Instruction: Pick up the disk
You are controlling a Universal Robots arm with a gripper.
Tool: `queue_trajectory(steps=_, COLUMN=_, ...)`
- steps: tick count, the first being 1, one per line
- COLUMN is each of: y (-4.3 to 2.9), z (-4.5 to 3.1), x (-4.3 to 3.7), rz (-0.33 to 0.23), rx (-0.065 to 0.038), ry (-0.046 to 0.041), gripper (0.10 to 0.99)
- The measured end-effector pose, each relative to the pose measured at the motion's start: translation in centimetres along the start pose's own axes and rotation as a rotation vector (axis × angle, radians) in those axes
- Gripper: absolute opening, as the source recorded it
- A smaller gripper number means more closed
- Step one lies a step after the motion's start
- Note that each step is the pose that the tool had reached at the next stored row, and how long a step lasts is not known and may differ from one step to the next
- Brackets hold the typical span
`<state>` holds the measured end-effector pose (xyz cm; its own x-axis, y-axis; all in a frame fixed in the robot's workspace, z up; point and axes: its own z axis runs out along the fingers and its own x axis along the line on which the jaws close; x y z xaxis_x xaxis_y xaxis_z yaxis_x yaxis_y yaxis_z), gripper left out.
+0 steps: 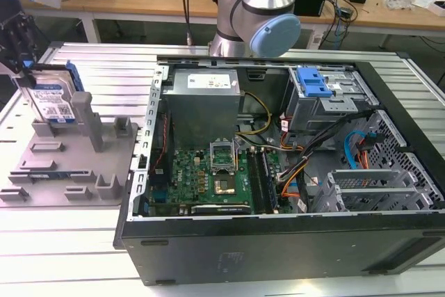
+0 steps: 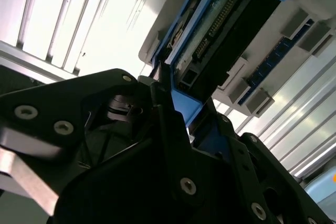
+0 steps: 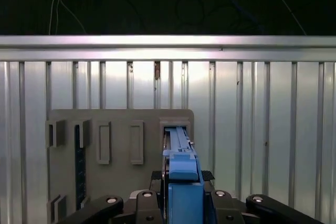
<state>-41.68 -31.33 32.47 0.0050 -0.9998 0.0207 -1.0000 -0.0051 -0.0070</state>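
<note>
The disk stands on edge at the back left corner of the grey holder, its white-and-blue label facing the exterior view. My black gripper comes down over the disk's top edge and is shut on it. In the first wrist view the disk's blue frame runs between the fingers, which press on both its sides above the holder. The second wrist view has the disk's connector end sticking out past the gripper. I cannot tell whether the disk's lower edge still rests in the holder's slot.
An open computer case lies to the exterior view's right of the holder, with a blue drive-bay latch at its back. The arm's base stands behind the case. Upright posts rise from the holder beside the disk. The ribbed metal table lies underneath.
</note>
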Motion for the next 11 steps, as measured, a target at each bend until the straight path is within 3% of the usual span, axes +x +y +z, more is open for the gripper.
queue_trajectory(steps=7, y=-0.04, z=-4.17, x=0.09, rz=0.000, rx=0.001, ry=0.0000, gripper=0.365)
queue_trajectory(steps=11, y=-0.06, z=-6.05, x=0.13, rz=0.000, rx=0.001, ry=0.0000, gripper=0.365)
